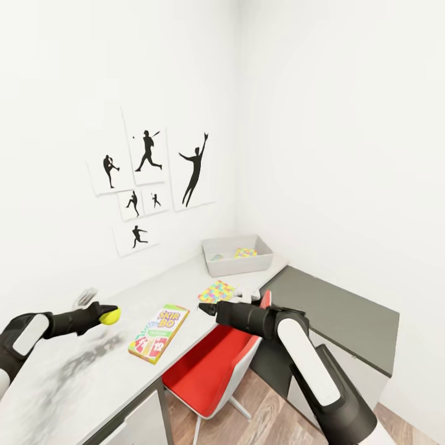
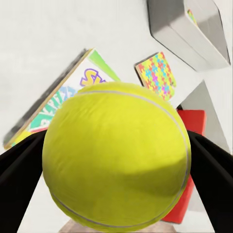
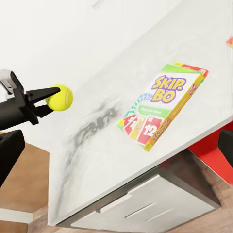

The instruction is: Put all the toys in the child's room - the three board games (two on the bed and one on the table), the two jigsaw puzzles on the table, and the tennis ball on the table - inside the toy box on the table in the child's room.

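White walls frame our counter (image 1: 80, 377); our left gripper (image 1: 106, 314) has its jaws clenched on the tennis ball (image 1: 110, 317), lifted for carrying to the toy box (image 1: 238, 264); right gripper (image 1: 207, 308) state unclear.

Bright, even light all over. Soft grey shadow on the table (image 1: 80, 371) under the left gripper (image 1: 106, 314). Ball (image 2: 116, 155) close up, slightly blurry.
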Available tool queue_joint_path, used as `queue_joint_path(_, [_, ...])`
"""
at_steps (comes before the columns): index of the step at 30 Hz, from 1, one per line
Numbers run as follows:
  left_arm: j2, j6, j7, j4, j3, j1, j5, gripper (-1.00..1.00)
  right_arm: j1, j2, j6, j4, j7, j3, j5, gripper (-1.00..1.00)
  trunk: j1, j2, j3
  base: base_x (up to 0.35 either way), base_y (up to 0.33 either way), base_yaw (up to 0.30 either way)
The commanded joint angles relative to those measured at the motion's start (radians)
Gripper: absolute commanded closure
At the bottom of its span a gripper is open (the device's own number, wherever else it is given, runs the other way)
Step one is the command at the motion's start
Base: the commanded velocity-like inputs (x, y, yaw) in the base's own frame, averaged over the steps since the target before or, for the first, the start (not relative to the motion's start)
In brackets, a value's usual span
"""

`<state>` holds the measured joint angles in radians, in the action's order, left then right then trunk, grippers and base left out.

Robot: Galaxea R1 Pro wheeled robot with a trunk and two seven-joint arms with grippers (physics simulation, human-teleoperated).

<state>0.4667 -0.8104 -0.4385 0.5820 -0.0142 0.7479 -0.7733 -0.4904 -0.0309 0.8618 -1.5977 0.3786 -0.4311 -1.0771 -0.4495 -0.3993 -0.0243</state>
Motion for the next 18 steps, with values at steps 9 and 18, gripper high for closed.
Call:
queue_joint_path(9, [0.012, -0.003, -0.076, -0.003, -0.001, -0.002, 0.004, 1.0, 0.001, 0.063, -0.093, 0.006, -0.134, 0.034, -0.011, -1.0, 0.0, -0.001, -0.014, 0.0, 0.0, 0.0])
queue_joint_path(18, [0.02, -0.003, -0.116, -0.009, -0.002, -0.002, 0.005, 1.0, 0.001, 0.153, -0.186, 0.02, -0.361, 0.036, -0.017, -1.0, 0.0, -0.001, -0.029, 0.0, 0.0, 0.0])
